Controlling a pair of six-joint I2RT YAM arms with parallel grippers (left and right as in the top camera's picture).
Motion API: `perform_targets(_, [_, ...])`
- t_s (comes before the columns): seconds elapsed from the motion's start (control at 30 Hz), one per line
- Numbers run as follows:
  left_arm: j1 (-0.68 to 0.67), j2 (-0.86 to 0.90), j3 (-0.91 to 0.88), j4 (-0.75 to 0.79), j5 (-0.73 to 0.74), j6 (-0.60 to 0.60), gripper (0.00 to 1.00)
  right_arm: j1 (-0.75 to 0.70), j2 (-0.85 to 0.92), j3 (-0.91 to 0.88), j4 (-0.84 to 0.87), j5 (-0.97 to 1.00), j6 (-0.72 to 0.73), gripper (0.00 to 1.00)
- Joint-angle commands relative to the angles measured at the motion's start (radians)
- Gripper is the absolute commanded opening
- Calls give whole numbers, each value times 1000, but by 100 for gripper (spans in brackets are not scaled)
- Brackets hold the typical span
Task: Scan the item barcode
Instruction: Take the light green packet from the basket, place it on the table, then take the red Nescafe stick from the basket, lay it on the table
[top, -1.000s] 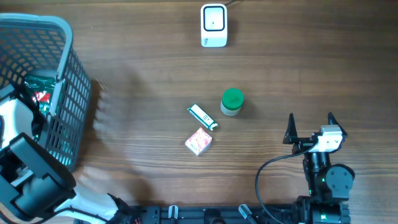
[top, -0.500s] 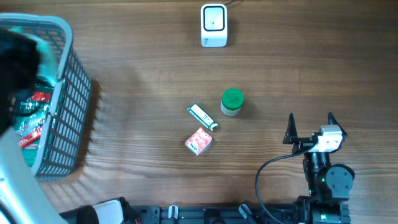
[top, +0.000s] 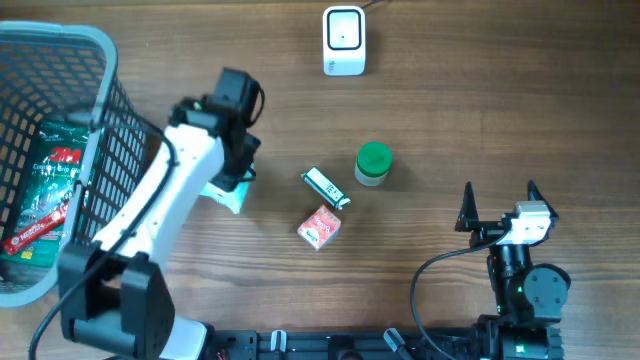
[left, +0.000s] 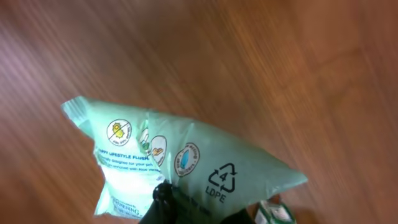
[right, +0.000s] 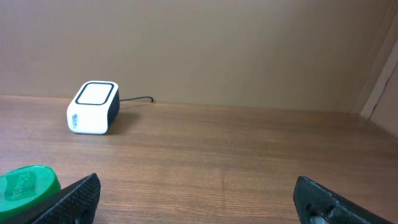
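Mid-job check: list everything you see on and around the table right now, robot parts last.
table: one, brown wood, under everything
basket: one, grey-blue mesh, far left
packet: one, green with red print, lying inside the basket
scanner: one, white, top centre of the overhead view
container: one, green lid, centre
pack: one, white and green, just left of the container
box: one, pink and red, close to the pack on the side nearer the arm bases
pouch: one, pale green, left of centre, gripped at its edge
left gripper: one, black, shut on the pouch
right gripper: one, black, open, lower right, holding nothing
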Motion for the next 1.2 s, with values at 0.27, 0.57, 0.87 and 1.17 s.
perform_targets(0.27, [-10, -17, 26, -9, 106, 152, 100, 0, -6, -1, 3, 6, 13, 100])
perform_targets(0.57, [66, -20, 936, -382, -316, 362, 100, 0, -6, -1, 3, 6, 13, 100])
perform_targets(0.87, [800, 21, 895, -514, -103, 47, 100, 0, -6, -1, 3, 6, 13, 100])
perform_targets(1.17, [978, 124, 202, -77, -100, 78, 100, 0, -6, -1, 3, 6, 12, 100])
